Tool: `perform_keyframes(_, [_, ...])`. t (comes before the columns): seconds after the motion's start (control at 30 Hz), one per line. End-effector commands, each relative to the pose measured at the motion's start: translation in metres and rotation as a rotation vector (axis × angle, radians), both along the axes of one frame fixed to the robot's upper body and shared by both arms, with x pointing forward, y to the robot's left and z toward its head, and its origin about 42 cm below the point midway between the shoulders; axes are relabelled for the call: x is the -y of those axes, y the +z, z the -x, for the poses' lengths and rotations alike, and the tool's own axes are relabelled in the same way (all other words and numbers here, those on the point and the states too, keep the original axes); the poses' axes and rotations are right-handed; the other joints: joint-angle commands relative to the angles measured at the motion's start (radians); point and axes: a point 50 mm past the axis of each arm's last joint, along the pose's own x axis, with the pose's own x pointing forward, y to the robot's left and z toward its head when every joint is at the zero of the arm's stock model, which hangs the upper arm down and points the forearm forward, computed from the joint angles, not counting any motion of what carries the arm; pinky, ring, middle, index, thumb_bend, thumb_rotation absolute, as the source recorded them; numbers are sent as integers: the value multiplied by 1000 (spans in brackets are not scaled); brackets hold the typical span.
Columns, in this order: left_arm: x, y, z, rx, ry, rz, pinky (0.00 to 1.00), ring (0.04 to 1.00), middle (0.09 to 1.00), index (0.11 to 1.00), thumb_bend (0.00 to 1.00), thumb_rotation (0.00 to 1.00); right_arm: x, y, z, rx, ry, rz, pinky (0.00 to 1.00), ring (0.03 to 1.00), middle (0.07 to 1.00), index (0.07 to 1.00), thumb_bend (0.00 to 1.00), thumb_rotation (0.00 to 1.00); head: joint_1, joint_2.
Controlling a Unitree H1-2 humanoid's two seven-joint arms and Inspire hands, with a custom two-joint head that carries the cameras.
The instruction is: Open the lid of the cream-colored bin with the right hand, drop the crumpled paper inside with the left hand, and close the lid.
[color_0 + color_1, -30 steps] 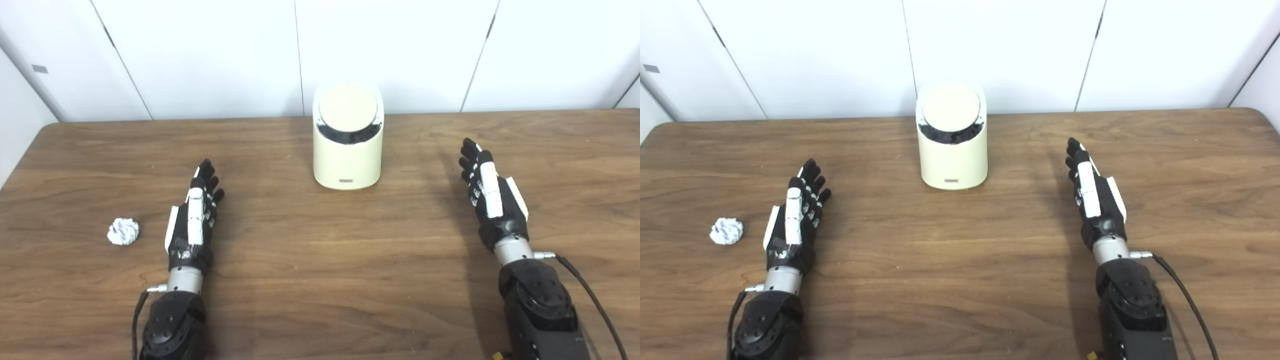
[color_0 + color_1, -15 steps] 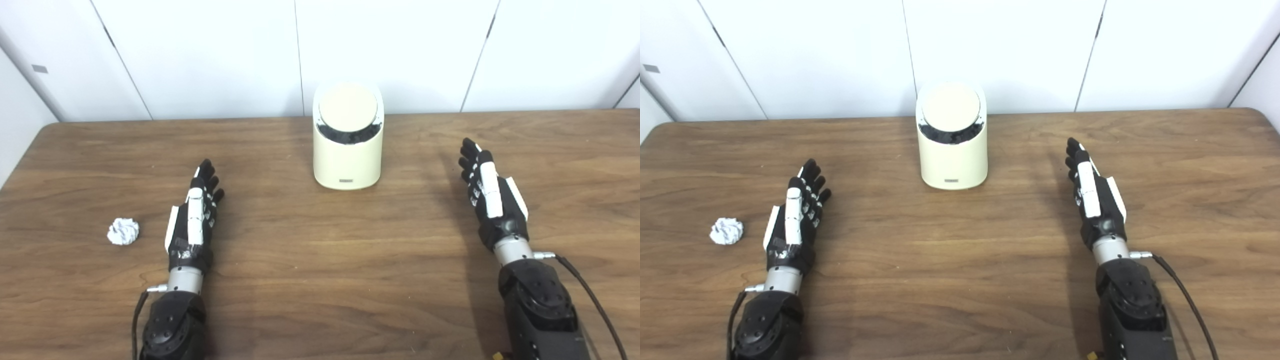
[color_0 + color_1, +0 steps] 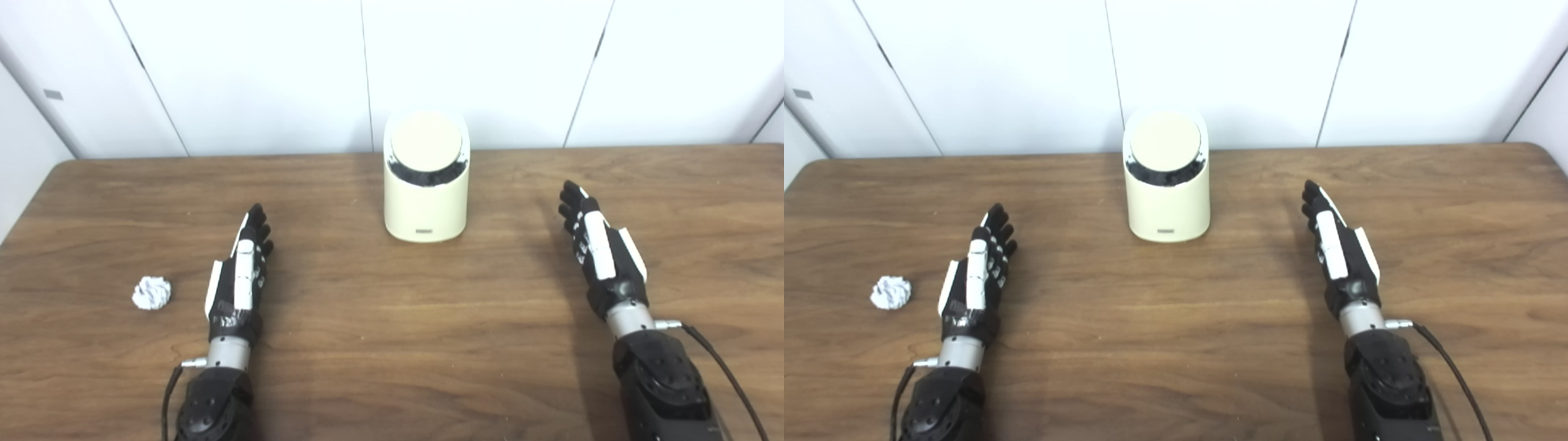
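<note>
Whole view shifted, camera only; left hand [image 3: 236, 278] and right hand [image 3: 600, 248] flat, empty, fingers extended; forearms cut off below.

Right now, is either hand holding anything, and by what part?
Nothing is held. The left hand and right hand are both open, fingers extended. The crumpled paper lies on the table; the bin is untouched.

The cream-colored bin [image 3: 426, 184] stands upright near the back of the brown table [image 3: 392, 343]. It is short and round. Its round lid [image 3: 426, 141] is on top, tilted toward the front. The crumpled paper [image 3: 151, 292] is a small white ball lying far to the left.
</note>
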Motion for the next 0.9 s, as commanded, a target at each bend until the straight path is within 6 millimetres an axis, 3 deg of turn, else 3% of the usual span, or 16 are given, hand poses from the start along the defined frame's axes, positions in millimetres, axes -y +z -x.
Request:
perform_keyframes(0.0, [7, -14, 2, -17, -6, 23, 1000, 1000, 1000, 1000, 451, 990, 1, 30, -17, 109, 33, 42, 994, 966, 959, 934, 586, 915, -1, -13])
perform_keyframes(0.17, [9, -19, -1, -14, -9, 25, 1000, 1000, 1000, 1000, 440, 986, -2, 51, -31, 130, 60, 67, 1000, 981, 976, 947, 609, 833, -9, -31])
perform_keyframes(0.3, [12, -20, -2, -12, -9, 28, 1000, 1000, 1000, 1000, 426, 986, -5, 70, -44, 164, 92, 89, 1000, 985, 991, 960, 563, 727, -6, -40])
perform_keyframes(0.73, [17, -22, 0, -10, -1, 50, 1000, 1000, 1000, 1000, 468, 975, -27, 129, -67, 250, 155, 231, 995, 993, 986, 966, 559, 746, 0, -44])
perform_keyframes(0.87, [17, -22, 0, -9, 0, 52, 1000, 1000, 1000, 1000, 476, 962, -38, 146, -72, 276, 156, 360, 967, 990, 990, 964, 579, 813, 1, -44])
